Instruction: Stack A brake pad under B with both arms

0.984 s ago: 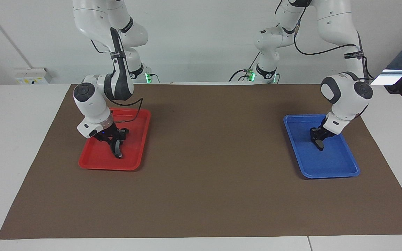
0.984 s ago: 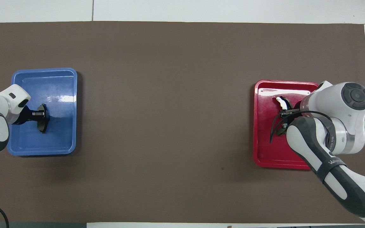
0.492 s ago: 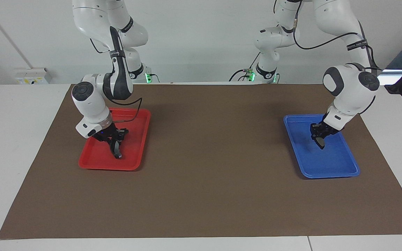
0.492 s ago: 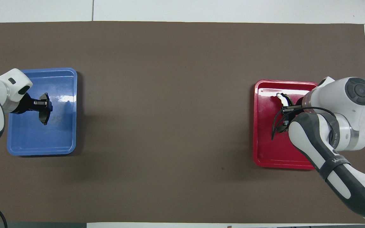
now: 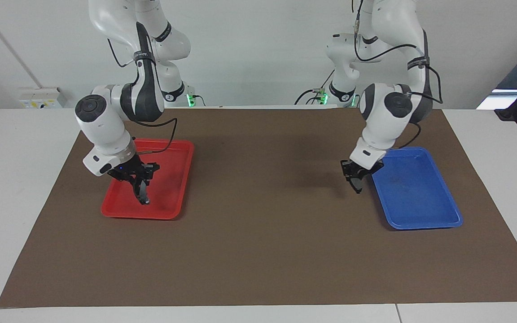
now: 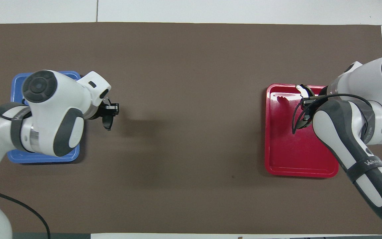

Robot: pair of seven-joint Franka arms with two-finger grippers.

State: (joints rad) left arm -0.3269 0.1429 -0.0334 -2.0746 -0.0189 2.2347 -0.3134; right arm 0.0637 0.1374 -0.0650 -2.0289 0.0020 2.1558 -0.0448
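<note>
My left gripper is shut on the A brake pad, a short all-dark pad. It holds it on edge in the air over the brown mat, just beside the blue tray toward the table's middle. In the overhead view the left gripper and the pad show past the blue tray's edge. My right gripper is shut on B, the curved pad with a light grey strip, held over the red tray. In the overhead view the right gripper and B show over the red tray.
A brown mat covers the table between the two trays. Both trays have nothing lying in them. White table margins run round the mat.
My left gripper has lifted the A pad out of the blue tray and carried it toward the table's middle. My right gripper has raised B a little over the red tray.
</note>
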